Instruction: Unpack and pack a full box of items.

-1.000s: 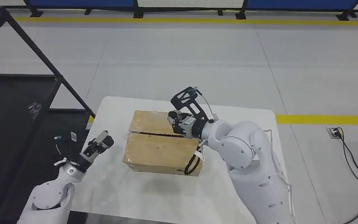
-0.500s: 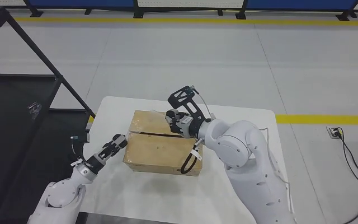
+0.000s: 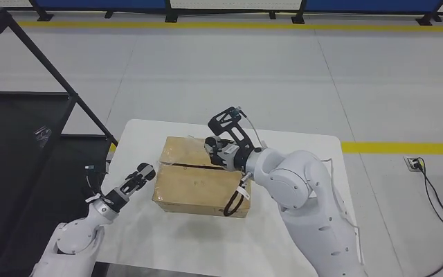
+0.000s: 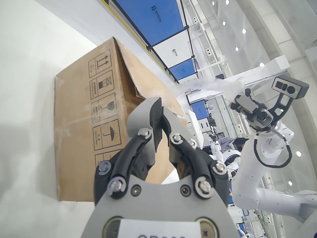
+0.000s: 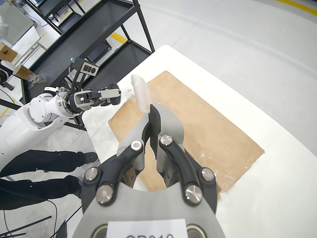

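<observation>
The box [image 3: 197,181] sits in the middle of the white table [image 3: 149,135], its brown top flaps down, with a seam running along its length. The right gripper [image 3: 212,147] hangs over the far edge of the box top. Its fingers are pressed together on a strip of clear tape [image 5: 140,95], which sticks up past the tips. In the left wrist view the tape [image 4: 205,85] stretches from the box's upper edge [image 4: 104,115] across to the right gripper [image 4: 235,105] — a thin, crinkled band in the air. The left gripper [image 3: 145,170] is low at the box's left end, just beside the side that carries printed symbols; whether it touches the cardboard I cannot tell. Its fingers [image 4: 154,115] are together at the tips, with nothing between them. In the right wrist view the left gripper [image 5: 117,94] points at the near corner of the box [image 5: 198,130], close to where scraps of tape cling. A black rack [image 3: 41,138] stands to the left of the table.
</observation>
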Controlling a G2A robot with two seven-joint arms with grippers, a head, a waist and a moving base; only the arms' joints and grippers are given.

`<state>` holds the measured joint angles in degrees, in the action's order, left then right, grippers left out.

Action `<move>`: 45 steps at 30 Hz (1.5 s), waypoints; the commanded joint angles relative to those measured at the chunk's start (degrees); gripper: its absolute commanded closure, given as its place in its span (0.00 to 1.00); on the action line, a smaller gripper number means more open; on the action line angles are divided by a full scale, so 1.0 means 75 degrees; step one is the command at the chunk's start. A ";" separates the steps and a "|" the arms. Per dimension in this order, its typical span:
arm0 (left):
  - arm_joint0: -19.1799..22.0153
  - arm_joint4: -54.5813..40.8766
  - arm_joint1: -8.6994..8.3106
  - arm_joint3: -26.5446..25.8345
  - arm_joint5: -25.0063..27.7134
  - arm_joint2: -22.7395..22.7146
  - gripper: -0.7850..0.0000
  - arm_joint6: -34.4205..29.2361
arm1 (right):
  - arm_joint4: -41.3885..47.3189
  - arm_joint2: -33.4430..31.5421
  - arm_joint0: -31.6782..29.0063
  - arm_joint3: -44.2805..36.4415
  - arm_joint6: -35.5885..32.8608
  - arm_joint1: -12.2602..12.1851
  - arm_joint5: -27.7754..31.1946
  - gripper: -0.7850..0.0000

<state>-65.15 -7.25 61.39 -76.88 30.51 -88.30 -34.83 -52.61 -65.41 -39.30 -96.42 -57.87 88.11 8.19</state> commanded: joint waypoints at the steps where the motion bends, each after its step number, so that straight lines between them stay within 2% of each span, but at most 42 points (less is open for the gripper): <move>1: -0.0011 -0.0080 -0.0018 -0.0061 0.0004 -0.0081 1.00 -0.0059 | 0.0032 -0.0026 -0.0046 -0.0062 0.0020 -0.0019 0.0020 1.00; 9: 0.0099 -0.0265 -0.0074 -0.0034 -0.0084 -0.0248 1.00 -0.0326 | 0.0089 -0.0061 -0.0264 -0.0313 0.0107 -0.0096 0.0107 1.00; 25: 0.0682 -0.1259 -0.0104 0.0821 -0.0389 -0.0040 1.00 -0.1370 | -0.0072 -0.0223 -0.0824 -0.0543 0.0133 -0.0287 0.0202 1.00; 34: 0.0663 -0.1783 -0.0141 0.0923 -0.0378 -0.0114 1.00 -0.1803 | 0.0043 -0.0205 -0.0786 -0.0496 0.0139 -0.0348 0.0201 1.00; 42: 0.0602 -0.1712 -0.0172 0.0999 -0.0510 -0.0104 1.00 -0.1812 | 0.0120 -0.0106 -0.0705 -0.0344 0.0009 -0.0392 0.0136 1.00; 44: 0.0624 -0.1704 -0.0173 0.1033 -0.0541 -0.0082 0.89 -0.1796 | 0.0112 -0.0090 -0.0688 -0.0310 0.0002 -0.0403 0.0101 1.00; 45: 0.0633 -0.1699 -0.0175 0.1048 -0.0559 -0.0073 0.67 -0.1785 | 0.0119 -0.0084 -0.0679 -0.0295 -0.0003 -0.0408 0.0086 1.00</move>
<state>-60.48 -20.03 60.09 -69.15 26.46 -88.92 -48.30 -51.75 -66.08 -44.45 -98.74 -57.87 85.08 8.94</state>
